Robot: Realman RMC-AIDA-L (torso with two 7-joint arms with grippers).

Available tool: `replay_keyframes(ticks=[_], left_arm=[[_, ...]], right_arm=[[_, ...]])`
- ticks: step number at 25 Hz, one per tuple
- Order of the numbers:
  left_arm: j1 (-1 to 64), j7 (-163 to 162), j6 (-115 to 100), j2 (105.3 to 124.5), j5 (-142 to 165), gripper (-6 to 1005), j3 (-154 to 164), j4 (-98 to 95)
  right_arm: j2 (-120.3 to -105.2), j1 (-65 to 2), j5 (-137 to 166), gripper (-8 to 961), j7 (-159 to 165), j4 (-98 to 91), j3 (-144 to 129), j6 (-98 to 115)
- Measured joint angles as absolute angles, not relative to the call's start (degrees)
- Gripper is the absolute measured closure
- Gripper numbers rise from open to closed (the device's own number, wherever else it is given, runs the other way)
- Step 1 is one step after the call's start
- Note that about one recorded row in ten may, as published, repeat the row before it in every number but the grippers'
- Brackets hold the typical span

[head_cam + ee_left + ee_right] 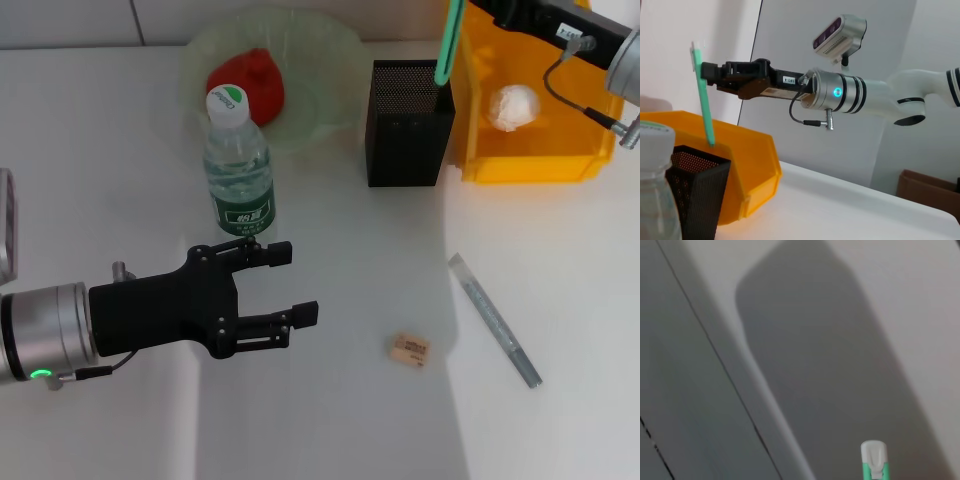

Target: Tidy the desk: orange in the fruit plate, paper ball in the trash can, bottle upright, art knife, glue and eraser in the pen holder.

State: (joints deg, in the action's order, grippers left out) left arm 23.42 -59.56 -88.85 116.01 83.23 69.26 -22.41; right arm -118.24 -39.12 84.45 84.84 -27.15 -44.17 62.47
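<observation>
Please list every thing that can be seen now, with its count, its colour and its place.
fruit plate: 1, pale green, back of desk.
orange: 1, red, in plate.
bottle: 1, clear, upright before plate.
pen holder: 1, black mesh, beside bin.
trash can: 1, yellow, back right.
paper ball: 1, white, in bin.
art knife: 1, green, above holder.
eraser: 1, tan, front.
glue: 1, grey stick, front right.
left gripper: open, front left.
right gripper: holds knife.
</observation>
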Motion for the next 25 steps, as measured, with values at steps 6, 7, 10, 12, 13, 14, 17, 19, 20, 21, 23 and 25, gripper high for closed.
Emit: replay_keyframes(ticks=[6,7,10,12,13,14,17,19,20,21,23,25], left_arm=[[23.26,-59.47,-88.76,116.01,83.23,199,69.25,-22.41],[23.26,-59.47,-88.76,116.01,83.23,199,69.25,-22.41],[23.03,-59.48,-88.85,115.91,83.23,199,69.26,-22.46],[22.96,-59.52,-88.95,115.89,83.23,199,69.26,-22.5],[22.87,-59.68,-89.1,115.85,83.23,199,69.26,-22.66],[22.85,-59.8,-89.15,115.82,83.23,199,69.26,-22.7],[22.65,-60.06,-89.35,115.69,83.22,199,69.26,-22.82],[22.55,-60.06,-89.4,115.66,83.23,199,69.26,-22.83],[22.41,-60.07,-89.52,115.62,83.23,199,69.26,-22.85],[22.41,-60.07,-89.52,115.62,83.23,199,69.26,-22.85],[22.24,-60.08,-89.76,115.56,83.23,199,69.26,-22.86],[22.18,-60.09,-90.11,115.46,83.23,199,69.26,-22.85]], right_arm=[[-118.72,-40.18,86.5,673,85.48,-26.9,-44.33,62.12],[-118.81,-40.13,86.6,671,86.22,-27.29,-45.33,62.52],[-118.74,-39.4,86.66,662,88.15,-28.86,-48.44,62.81],[-118.59,-38.43,86.67,620,89.06,-30.64,-50.41,63.74],[-118.59,-38.43,86.67,599,89.06,-30.64,-50.41,63.74],[-118.54,-37.63,86.68,578,89.54,-32.05,-51.07,64.75],[-118.36,-32.77,88.39,515,95.78,-41.9,-51.24,70.75],[-118.34,-31.49,89.8,473,98.36,-45.36,-50.96,72.7],[-118.3,-29.57,93.23,452,103.79,-52.3,-50.13,77.07],[-118.3,-29.57,93.23,431,103.79,-52.3,-50.13,77.07],[-118.3,-28.7,98.12,390,109.52,-60.34,-48.69,83.1],[-118.24,-29.07,103.82,349,114.9,-67.56,-47.83,90.11]])
